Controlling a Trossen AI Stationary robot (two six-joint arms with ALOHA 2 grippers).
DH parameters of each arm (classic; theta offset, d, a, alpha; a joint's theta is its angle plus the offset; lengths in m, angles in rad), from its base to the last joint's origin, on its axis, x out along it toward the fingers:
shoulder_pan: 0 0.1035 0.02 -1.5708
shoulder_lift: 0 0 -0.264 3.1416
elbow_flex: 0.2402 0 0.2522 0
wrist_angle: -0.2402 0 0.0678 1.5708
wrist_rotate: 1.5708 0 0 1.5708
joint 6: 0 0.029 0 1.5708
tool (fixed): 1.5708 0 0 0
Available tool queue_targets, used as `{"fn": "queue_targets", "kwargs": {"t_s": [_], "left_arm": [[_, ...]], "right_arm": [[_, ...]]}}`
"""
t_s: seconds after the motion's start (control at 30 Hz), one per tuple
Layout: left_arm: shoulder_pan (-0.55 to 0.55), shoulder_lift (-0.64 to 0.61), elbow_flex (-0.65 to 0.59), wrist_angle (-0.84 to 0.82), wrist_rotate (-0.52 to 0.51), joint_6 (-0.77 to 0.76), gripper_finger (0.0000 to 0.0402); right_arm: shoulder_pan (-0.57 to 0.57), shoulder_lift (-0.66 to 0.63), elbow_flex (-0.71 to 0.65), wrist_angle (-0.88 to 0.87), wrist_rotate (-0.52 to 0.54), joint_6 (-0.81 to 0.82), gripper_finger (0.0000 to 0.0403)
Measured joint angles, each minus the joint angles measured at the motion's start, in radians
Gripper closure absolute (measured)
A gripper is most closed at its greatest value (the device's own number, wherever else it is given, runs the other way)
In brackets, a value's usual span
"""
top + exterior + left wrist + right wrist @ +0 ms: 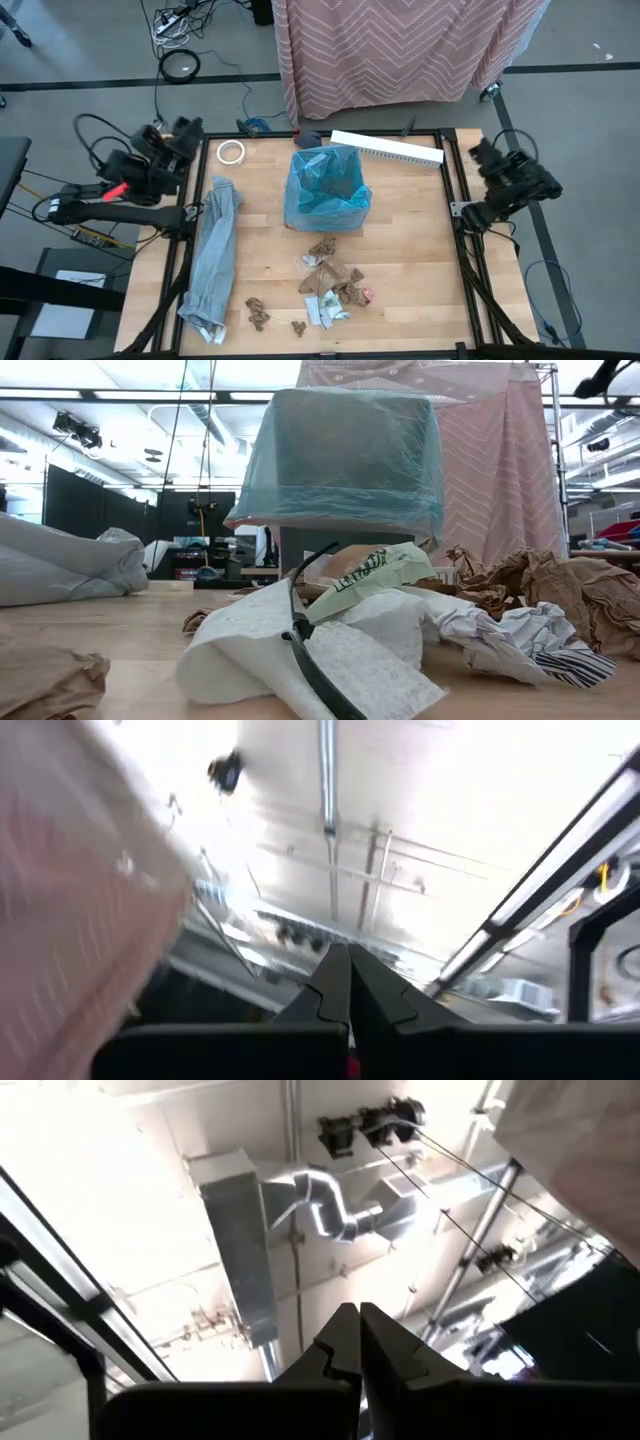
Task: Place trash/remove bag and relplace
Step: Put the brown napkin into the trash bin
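The blue bag [326,190] lines a small dark bin at the table's middle, its top folded over the bin's rim [345,460]. The trash [335,285], brown paper scraps and white wrapper pieces, lies loose on the table nearer the front edge [330,630]. My left gripper [349,975] is shut and empty. It is raised at the table's far left corner [180,138] and points up at the ceiling. My right gripper [359,1330] is also shut and empty. It is raised beyond the table's right edge [495,158] and points upward.
A pale grey plastic bag [214,255] lies stretched along the table's left side. A white tape roll [231,151] and a long white strip [388,148] lie near the far edge. A pink patterned cloth [400,45] hangs behind the table.
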Motion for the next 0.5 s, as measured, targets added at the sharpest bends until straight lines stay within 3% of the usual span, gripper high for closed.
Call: {"fn": "queue_targets", "kwargs": {"t_s": [0.2, 0.5], "left_arm": [[0.000, 0.078, 0.111, -0.005, 0.000, 0.121, 0.0396], [0.000, 0.127, 0.124, -0.007, -0.008, 0.131, 0.0396]], "right_arm": [[0.000, 0.000, 0.109, -0.054, -0.002, -0.010, 0.0399], [0.000, 0.000, 0.132, -0.053, 0.000, -0.028, 0.0399]]}}
